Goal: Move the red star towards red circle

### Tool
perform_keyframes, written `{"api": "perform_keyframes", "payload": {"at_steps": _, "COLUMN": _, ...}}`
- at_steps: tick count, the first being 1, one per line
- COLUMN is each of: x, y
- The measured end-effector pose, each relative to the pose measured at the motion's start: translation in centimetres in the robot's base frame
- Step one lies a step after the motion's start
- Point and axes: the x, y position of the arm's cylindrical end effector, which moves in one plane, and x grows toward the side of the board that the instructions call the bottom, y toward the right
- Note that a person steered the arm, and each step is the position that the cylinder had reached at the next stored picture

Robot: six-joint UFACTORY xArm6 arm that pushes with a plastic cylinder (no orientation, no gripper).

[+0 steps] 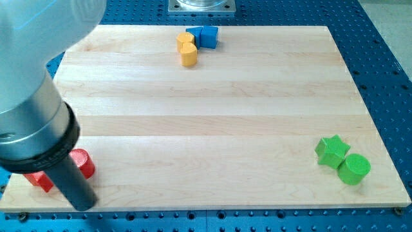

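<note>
We see no readable txt, labels, brands, nos. or signs anywhere: none on the wooden board [212, 96], the blocks, the arm, or the blue perforated table [386, 64] around it.

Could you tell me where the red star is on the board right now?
The red star sits at the view's bottom left corner of the board, mostly hidden behind the arm, right beside the red circle, with my tip close by.
</note>
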Motion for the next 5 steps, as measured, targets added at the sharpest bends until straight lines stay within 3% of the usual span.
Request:
{"api": "perform_keyframes", "payload": {"at_steps": 1, "x": -1.7, "y": -2.6}}
{"api": "perform_keyframes", "payload": {"at_steps": 2, "x": -4.9, "y": -1.0}}
{"api": "perform_keyframes", "payload": {"at_steps": 3, "x": -0.2, "y": -1.0}}
{"api": "perform_keyframes", "payload": {"at_steps": 4, "x": -0.1, "y": -7.4}}
{"api": "perform_keyframes", "payload": {"at_steps": 5, "x": -2.4, "y": -6.9}}
